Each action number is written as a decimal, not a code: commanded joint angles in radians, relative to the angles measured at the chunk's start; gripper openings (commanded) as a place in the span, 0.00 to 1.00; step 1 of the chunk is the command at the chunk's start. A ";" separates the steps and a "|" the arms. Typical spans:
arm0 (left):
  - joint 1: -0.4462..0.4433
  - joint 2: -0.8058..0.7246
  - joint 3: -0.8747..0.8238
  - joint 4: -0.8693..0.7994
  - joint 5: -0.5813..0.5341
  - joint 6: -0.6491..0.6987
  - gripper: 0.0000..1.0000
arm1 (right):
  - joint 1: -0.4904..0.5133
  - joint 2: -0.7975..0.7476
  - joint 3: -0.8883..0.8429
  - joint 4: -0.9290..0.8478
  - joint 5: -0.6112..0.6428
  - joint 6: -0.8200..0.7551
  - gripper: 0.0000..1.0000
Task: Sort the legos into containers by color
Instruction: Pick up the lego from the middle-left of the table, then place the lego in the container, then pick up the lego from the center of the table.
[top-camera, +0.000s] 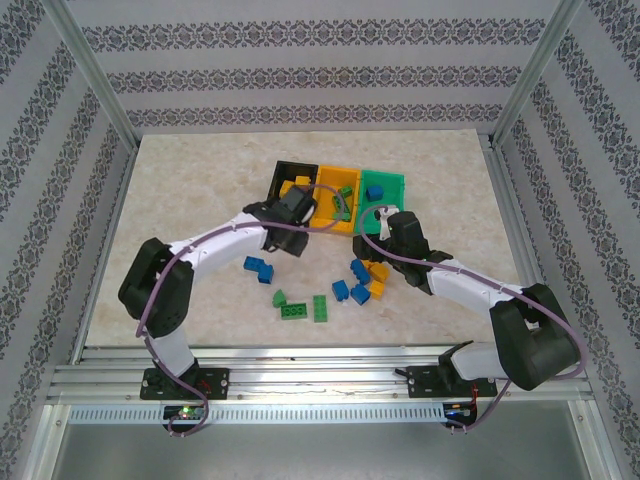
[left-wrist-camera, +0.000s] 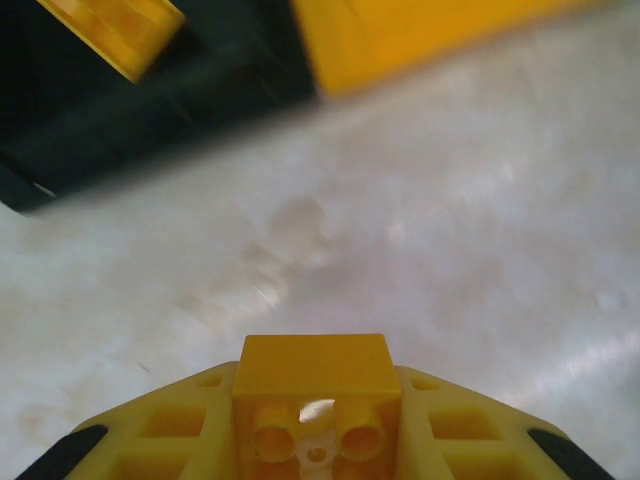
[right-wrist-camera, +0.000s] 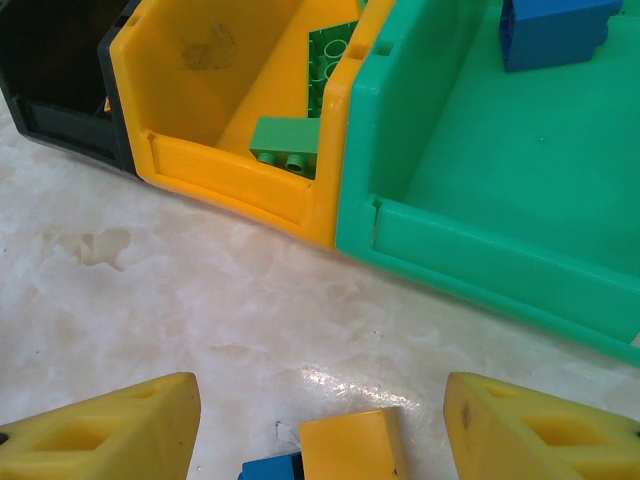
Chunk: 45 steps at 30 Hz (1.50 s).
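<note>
My left gripper (left-wrist-camera: 316, 440) is shut on a yellow brick (left-wrist-camera: 316, 385) just above the table, a short way in front of the black bin (left-wrist-camera: 150, 100); from above this gripper (top-camera: 298, 205) sits at that bin's near edge. Another yellow brick (left-wrist-camera: 110, 30) lies in the black bin. My right gripper (right-wrist-camera: 320, 425) is open, low over a yellow brick (right-wrist-camera: 350, 445) and a blue brick (right-wrist-camera: 275, 468), before the yellow bin (right-wrist-camera: 190, 160) and green bin (right-wrist-camera: 470, 250). Green bricks (right-wrist-camera: 285, 140) lie in the yellow bin, a blue brick (right-wrist-camera: 555, 30) in the green one.
Loose bricks lie between the arms: a blue one (top-camera: 259, 268), green ones (top-camera: 293, 312) (top-camera: 320, 308), more blue (top-camera: 341, 291) and yellow (top-camera: 378, 289). The three joined bins (top-camera: 300, 167) stand mid-table. Metal frame posts and patterned walls ring the table.
</note>
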 joint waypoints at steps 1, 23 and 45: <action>0.065 0.015 0.071 0.111 -0.037 -0.019 0.23 | -0.011 -0.009 -0.017 0.029 -0.005 0.006 0.66; 0.186 0.170 0.342 0.107 0.072 -0.018 0.67 | -0.012 -0.003 -0.016 0.032 0.015 -0.003 0.66; 0.189 -0.327 -0.528 0.696 0.137 -0.060 0.65 | -0.029 0.016 0.053 -0.291 -0.089 0.022 0.67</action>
